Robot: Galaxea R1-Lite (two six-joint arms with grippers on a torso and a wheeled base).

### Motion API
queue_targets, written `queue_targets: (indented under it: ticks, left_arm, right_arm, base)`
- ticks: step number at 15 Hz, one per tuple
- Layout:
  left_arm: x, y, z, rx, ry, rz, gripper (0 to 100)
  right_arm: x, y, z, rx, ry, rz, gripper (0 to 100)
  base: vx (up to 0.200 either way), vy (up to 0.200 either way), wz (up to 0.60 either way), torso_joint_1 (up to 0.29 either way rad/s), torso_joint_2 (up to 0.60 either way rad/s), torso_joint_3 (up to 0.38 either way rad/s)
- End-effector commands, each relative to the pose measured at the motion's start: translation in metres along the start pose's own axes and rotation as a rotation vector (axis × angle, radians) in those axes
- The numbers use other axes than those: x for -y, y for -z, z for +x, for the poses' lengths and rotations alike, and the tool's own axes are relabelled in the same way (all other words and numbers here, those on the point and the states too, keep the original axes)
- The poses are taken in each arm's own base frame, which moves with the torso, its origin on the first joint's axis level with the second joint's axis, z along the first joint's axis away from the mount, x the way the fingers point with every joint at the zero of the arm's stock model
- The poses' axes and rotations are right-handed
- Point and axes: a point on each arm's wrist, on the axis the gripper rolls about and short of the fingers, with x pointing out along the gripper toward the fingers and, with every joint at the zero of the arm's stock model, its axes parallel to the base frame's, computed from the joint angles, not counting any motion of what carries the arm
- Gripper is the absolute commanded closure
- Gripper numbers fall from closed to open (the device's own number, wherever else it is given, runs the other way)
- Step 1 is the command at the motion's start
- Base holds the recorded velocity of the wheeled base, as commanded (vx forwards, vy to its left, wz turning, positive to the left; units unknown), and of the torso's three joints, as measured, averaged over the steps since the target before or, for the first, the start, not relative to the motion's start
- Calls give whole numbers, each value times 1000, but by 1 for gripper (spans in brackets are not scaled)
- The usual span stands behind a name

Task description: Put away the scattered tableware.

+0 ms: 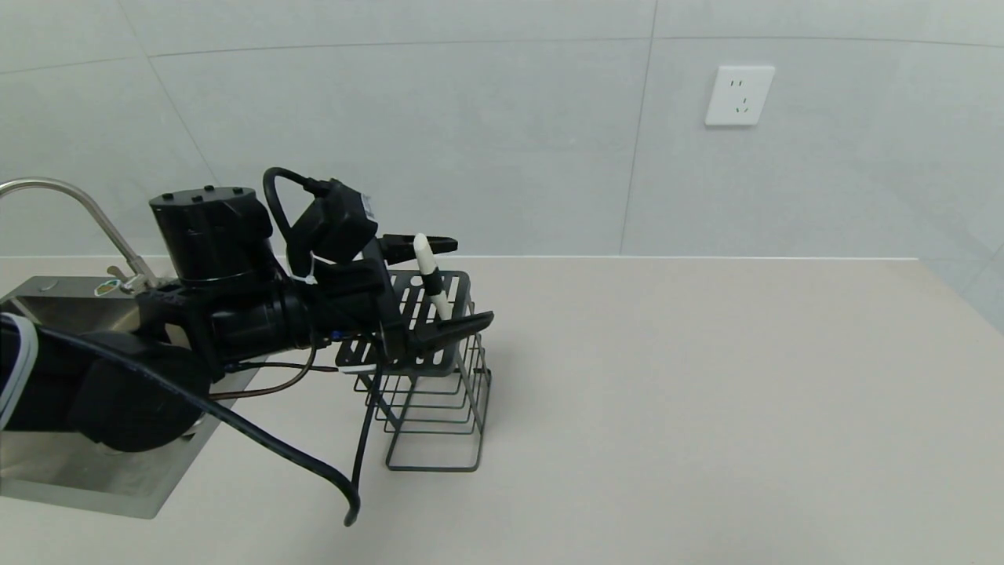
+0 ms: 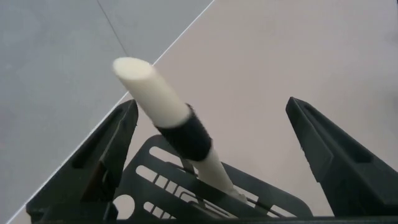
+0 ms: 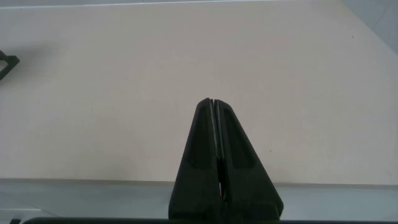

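Risks, biggest item first:
- Wire rack, left of centre in the head view, just right of the sink. It's light and open-framed, and the left gripper sits right over its slotted top. If the lower finger or the trailing cable snags the wire on the way out, my guess is the rack drags or tips toward the sink edge.
- Utensil, white handle with a black band: it stands tilted in a rack slot with its handle between the fingers. The working end is hidden, so I can't tell what kind it is. A sideways retreat could clip the handle and lever it out or lean it further. A straight back-off along the finger axis looks safest.
- Left gripper is spread wide. In the left wrist view the handle looks clear of both fingers, so nothing is gripped.
- Right gripper is closed with its pads together and nothing between them, over bare countertop.

Counts:
- countertop: 1
- sink: 1, lower left
- rack: 1
- faucet: 1, upper left
- wall outlet: 1, upper right
- utensil: 1, in the rack
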Motion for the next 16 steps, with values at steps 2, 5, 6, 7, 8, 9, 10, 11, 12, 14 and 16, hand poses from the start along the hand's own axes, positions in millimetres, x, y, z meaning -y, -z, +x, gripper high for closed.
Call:
queue_targets:
  ticks: [2, 5, 6, 7, 8, 9, 10, 11, 12, 14, 16]
  left_arm:
    - [1, -5, -3, 9, -3, 12, 0]
    - [10, -13, -15, 16, -6, 20, 0]
    - [15, -16, -20, 17, -7, 23, 0]
    - [23, -22, -30, 23, -9, 29, 0]
    - [30, -26, -38, 26, -12, 34, 0]
    - [38, -28, -48, 26, -19, 36, 0]
    - [49, -34, -61, 35, -22, 46, 0]
    - [58, -40, -72, 46, -28, 60, 0]
    - [68, -46, -82, 61, -34, 75, 0]
    - [92, -53, -107, 87, -45, 103, 0]
    - [123, -48, -135, 93, -60, 114, 0]
  right_arm:
    - [0, 0, 0, 0, 0, 0, 100]
    - [0, 0, 0, 0, 0, 0, 100]
    - [0, 0, 0, 0, -2, 0, 100]
    - [0, 0, 0, 0, -2, 0, 100]
    - [0, 0, 0, 0, -2, 0, 100]
    - [0, 0, 0, 0, 0, 0, 100]
    - [0, 0, 0, 0, 0, 0, 100]
    - [0, 0, 0, 0, 0, 0, 100]
    - [0, 0, 0, 0, 0, 0, 100]
    - [0, 0, 0, 0, 0, 0, 100]
    - [0, 0, 0, 0, 0, 0, 100]
  base:
    - [0, 0, 0, 0, 0, 0]
    - [0, 0, 0, 0, 0, 0]
    - [0, 0, 0, 0, 0, 0]
    - [0, 0, 0, 0, 0, 0]
    - [0, 0, 0, 0, 0, 0]
    - [0, 0, 0, 0, 0, 0]
    - [0, 0, 0, 0, 0, 0]
    - [0, 0, 0, 0, 0, 0]
    - [0, 0, 0, 0, 0, 0]
    - [0, 0, 0, 0, 0, 0]
    - [0, 0, 0, 0, 0, 0]
